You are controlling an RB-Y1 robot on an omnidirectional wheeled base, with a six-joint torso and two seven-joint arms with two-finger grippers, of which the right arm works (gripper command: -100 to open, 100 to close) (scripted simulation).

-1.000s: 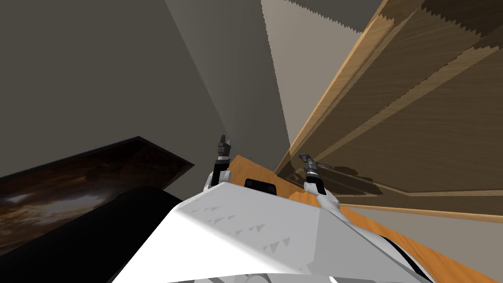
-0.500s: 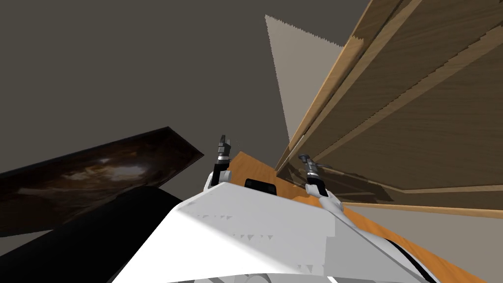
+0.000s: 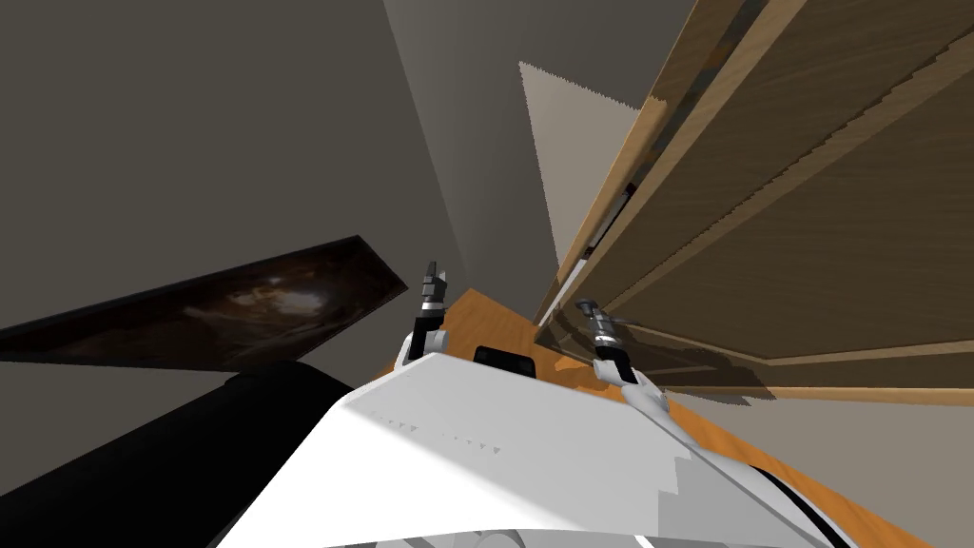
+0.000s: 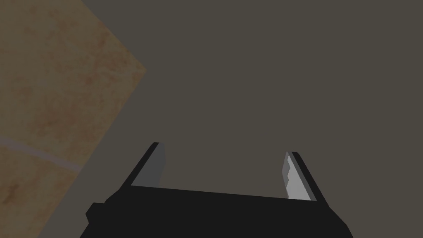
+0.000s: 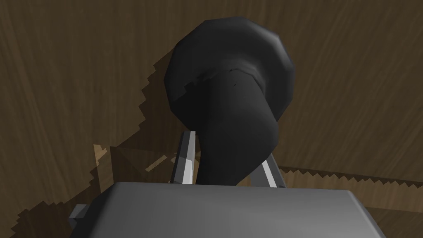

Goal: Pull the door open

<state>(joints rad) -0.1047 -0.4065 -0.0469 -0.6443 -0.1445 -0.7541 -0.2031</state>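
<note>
A brown wooden panelled door (image 3: 808, 200) fills the right of the head view, its free edge swung a little out of the lighter wooden frame (image 3: 609, 205). A dark handle (image 5: 231, 111) with a round base juts from the door. My right gripper (image 5: 225, 163) is shut on the handle, its fingers (image 5: 186, 159) pressing both sides of the stem. That gripper (image 3: 585, 309) sits at the door's lower edge in the head view. My left gripper (image 3: 433, 281) is raised near the grey wall, fingers (image 4: 153, 165) open and holding nothing.
A dark framed picture (image 3: 228, 309) hangs on the grey wall to my left. An orange wooden floor strip (image 3: 495, 328) runs ahead between wall and door. A black area (image 3: 143, 457) lies at the lower left. A pale wall panel (image 3: 580, 152) shows beyond the door frame.
The door has swung further out of its frame, a gap now showing at its edge. The whole head view has shifted, so my body has turned. My right gripper stays on the handle.
</note>
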